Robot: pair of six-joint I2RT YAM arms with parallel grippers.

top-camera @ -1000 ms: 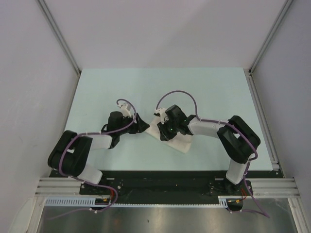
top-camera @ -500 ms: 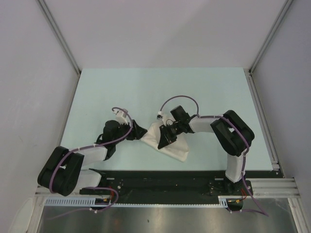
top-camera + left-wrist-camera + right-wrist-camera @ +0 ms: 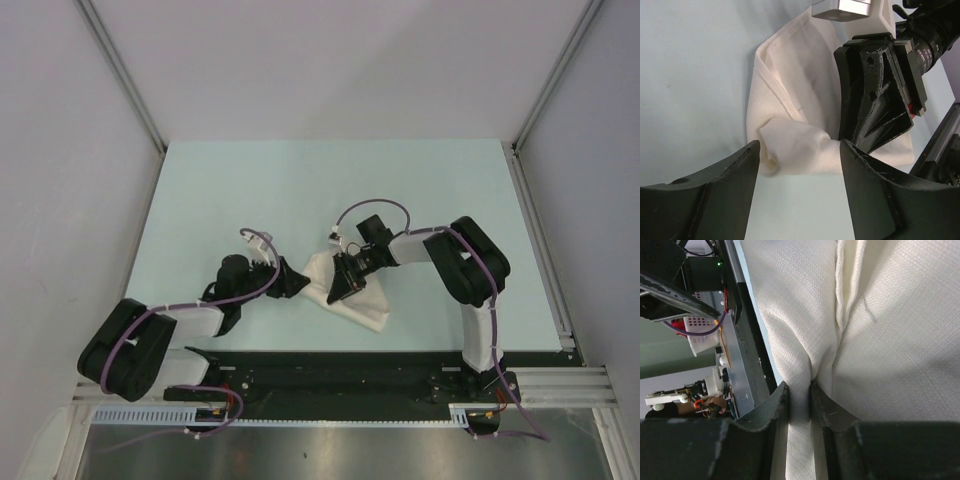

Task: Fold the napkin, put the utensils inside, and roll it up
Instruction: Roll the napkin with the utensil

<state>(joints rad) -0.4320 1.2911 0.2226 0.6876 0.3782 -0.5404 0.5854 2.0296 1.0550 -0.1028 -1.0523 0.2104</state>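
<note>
napkin [image 3: 875, 315] cut off by right wrist view's edges, middle covered by right gripper [image 3: 339, 289] overhead

Likely a lab: walled test cell [image 3: 330, 70].

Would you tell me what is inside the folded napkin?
Only white cloth shows; the right gripper pinches a fold of the napkin. Anything inside is covered, and no knife is visible.

Right claw [image 3: 336, 292] has dragged the napkin [image 3: 368, 308] nearer, seemingly bunching it.
</note>
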